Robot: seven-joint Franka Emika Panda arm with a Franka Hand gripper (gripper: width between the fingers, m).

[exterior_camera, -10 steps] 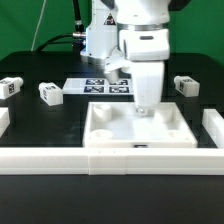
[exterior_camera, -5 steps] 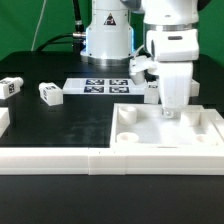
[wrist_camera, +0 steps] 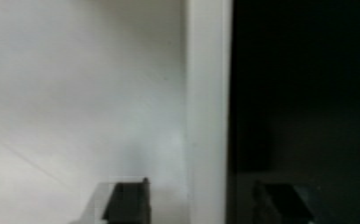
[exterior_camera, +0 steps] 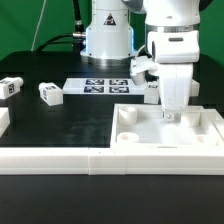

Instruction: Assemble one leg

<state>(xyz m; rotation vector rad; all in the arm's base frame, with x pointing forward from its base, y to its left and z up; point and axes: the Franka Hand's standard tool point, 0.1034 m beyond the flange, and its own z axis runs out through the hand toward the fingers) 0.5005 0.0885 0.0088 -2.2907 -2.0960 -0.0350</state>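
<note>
The large white square panel (exterior_camera: 140, 130) with round corner holes lies on the black table at the exterior view's right. My gripper (exterior_camera: 172, 114) reaches down over its far side. In the wrist view my gripper (wrist_camera: 203, 200) straddles the panel's raised rim (wrist_camera: 207, 100), with a dark finger (wrist_camera: 127, 200) on each side and a small gap to the rim, so it looks open. Two legs, small white tagged blocks, lie at the left: one (exterior_camera: 50, 93) nearer the middle, one (exterior_camera: 10, 87) at the edge. Another tagged piece (exterior_camera: 150, 93) peeks out from behind the gripper.
A white rail (exterior_camera: 50, 160) runs along the table's front, with short side pieces at the left (exterior_camera: 3, 120) and the right (exterior_camera: 218, 125). The marker board (exterior_camera: 100, 85) lies at the back, in front of the arm's base (exterior_camera: 105, 40).
Between the two earlier frames the gripper and the panel slid together toward the exterior view's right. Since half a second ago the gripper has begun to open.
</note>
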